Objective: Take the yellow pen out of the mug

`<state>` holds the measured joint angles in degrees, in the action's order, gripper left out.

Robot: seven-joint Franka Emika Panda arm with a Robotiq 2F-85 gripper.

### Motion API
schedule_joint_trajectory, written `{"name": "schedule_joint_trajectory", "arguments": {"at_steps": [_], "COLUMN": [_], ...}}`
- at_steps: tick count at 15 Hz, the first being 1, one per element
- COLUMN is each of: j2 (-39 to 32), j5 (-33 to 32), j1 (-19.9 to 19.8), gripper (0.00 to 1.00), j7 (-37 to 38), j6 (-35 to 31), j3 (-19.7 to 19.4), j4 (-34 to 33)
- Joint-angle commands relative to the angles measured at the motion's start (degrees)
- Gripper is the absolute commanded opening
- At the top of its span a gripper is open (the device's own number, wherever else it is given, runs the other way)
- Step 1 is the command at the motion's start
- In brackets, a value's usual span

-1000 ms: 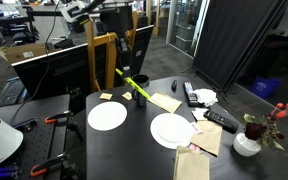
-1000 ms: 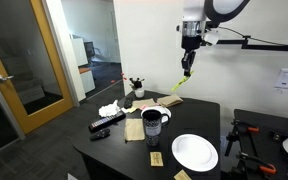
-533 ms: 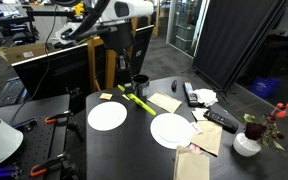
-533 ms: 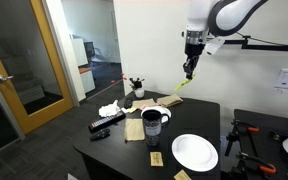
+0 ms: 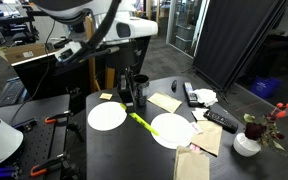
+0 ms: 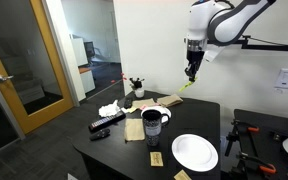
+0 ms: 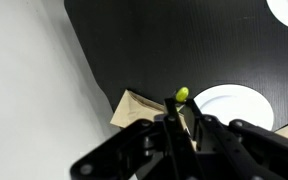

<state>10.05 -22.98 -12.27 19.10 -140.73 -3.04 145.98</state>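
Observation:
My gripper is shut on the yellow pen and holds it slanting in the air above the black table, clear of the mug. The dark mug stands at the table's far edge, partly behind the gripper. In an exterior view the mug is near the front, while the gripper and pen hang high over the far side. In the wrist view the pen's yellow-green tip sticks out between the closed fingers.
Two white plates lie on the black table, with brown napkins, black remotes, sticky notes and a flower vase. The wrist view shows a plate and a napkin below.
The arm has carried the pen away from the mug; in an exterior view it now hangs lower in the picture, between the two plates. The mug has not moved.

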Motion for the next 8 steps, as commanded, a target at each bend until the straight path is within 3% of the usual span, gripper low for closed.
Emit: {"name": "schedule_joint_trajectory", "arguments": {"at_steps": [1,8], "j2": [-2.11,-6.46], "j5": [-3.59,-6.51], "j1": [-1.09,-0.86], "gripper": [0.04,0.04], "j7": [3.75,6.45], "j6": [-2.72,-6.64], "j3": [-0.88,-2.58], "j4": [0.32,0.24]}}
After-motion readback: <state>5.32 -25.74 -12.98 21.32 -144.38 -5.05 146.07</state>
